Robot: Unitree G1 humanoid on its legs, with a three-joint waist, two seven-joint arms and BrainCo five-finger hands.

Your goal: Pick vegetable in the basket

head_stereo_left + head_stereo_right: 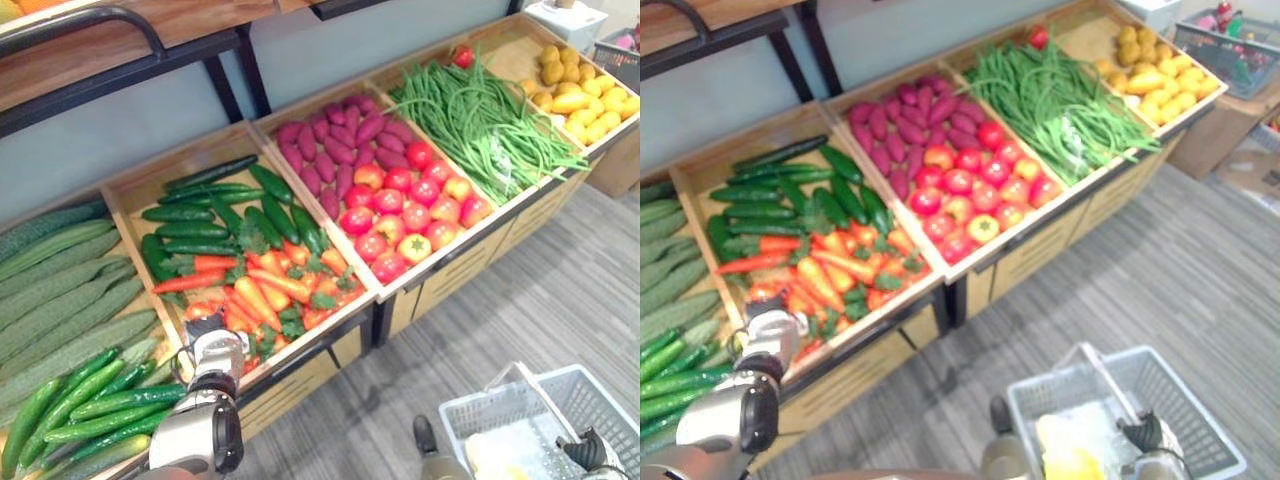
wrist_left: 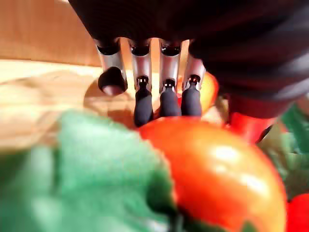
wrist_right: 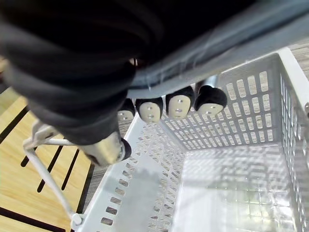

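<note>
- Two jobs are split between my hands: my right hand [image 3: 178, 105] carries, my left hand [image 1: 215, 355] picks.
- My right fingers are curled round the grey handle [image 3: 251, 43] of the white basket [image 1: 610, 395], which hangs low at my right side, well apart from the vegetable stand.
- My left hand is down at the front of the wooden crate [image 1: 120, 185] that holds dark cucumbers at the back and carrots [image 1: 265, 290] with green leaves nearer me.
- In the left wrist view my fingers [image 2: 143, 104] are straight and a little apart, dark tips pointing down, clamped on nothing.
- A round red-orange vegetable [image 2: 217, 169] lies just beside those tips, with a green leaf [image 2: 96, 164] next to it; I cannot tell whether the tips touch it.
- I judge the step to be the reach and the start of the grasp: nothing is picked, and this vegetable is not yet in the basket.
- Next, I think, the fingers and thumb must close round that smooth, rounded body without snagging the leaf.
- After that comes a lift clear of the crate's front rim, then a swing across to the basket on my right.
</note>
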